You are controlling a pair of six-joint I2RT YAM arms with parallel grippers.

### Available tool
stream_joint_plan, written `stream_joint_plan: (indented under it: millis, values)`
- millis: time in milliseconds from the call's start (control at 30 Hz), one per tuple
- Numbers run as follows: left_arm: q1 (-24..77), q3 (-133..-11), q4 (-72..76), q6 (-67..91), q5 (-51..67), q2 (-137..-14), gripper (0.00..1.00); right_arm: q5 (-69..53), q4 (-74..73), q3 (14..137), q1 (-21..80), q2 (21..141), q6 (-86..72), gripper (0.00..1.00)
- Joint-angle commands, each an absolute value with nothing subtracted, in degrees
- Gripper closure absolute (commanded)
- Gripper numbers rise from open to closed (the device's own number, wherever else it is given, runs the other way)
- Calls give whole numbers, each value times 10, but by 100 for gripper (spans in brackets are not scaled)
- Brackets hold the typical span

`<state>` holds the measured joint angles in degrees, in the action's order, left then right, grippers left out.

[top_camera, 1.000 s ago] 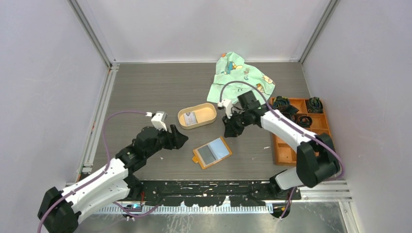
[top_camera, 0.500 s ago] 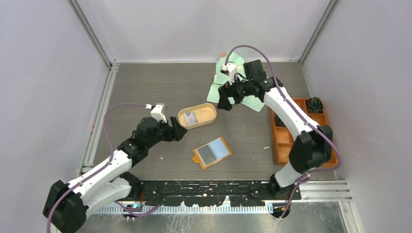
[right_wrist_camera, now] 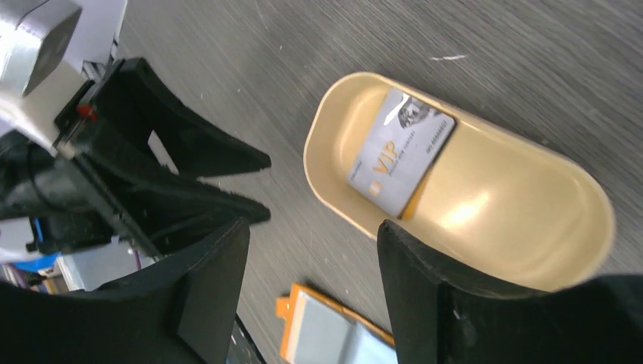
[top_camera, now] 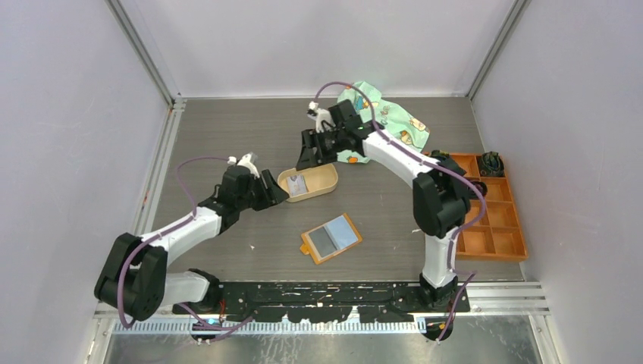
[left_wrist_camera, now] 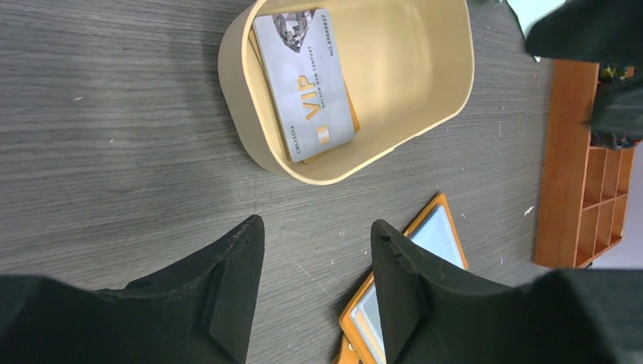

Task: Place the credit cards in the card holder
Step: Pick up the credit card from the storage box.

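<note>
With fingers (left_wrist_camera: 224, 282) released and empty, the left gripper (left_wrist_camera: 315, 227) and right gripper (right_wrist_camera: 311, 227) flank the oval tan tray (left_wrist_camera: 232, 85) of stacked grey plastic credit cards (left_wrist_camera: 305, 85); the flat orange card holder (top_camera: 331, 238) lies open, awaiting them.

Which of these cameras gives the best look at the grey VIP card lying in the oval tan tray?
The left wrist view: the grey VIP card is large and sharp, lettering readable. The right wrist view shows the card smaller and slightly blurred; the top view shows only a tiny grey patch.
</note>
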<state>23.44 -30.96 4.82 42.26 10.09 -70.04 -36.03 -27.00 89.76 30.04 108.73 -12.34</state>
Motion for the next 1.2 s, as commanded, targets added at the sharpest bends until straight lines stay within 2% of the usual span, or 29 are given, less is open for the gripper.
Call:
stream_joint_plan:
  millis: [0,233,433,567,867,1033,1167]
  values:
    - [232,-361,68,437,93,-736,46,-297,-233,957,321,1140,-207,32]
    - [232,-407,33,426,60,-791,50,-256,-241,977,324,1202,-205,32]
    - [232,-434,12,413,74,-829,61,-242,-248,986,332,1242,-207,32]
    - [232,-446,2,410,89,-848,67,-241,-248,986,343,1255,-211,36]
    - [232,-455,-18,407,101,-867,75,-272,-239,989,355,1285,-244,40]
    - [232,-460,-25,402,105,-869,76,-299,-217,979,355,1283,-270,40]
    - [232,-469,-45,380,110,-835,72,-304,-208,972,353,1285,-276,41]
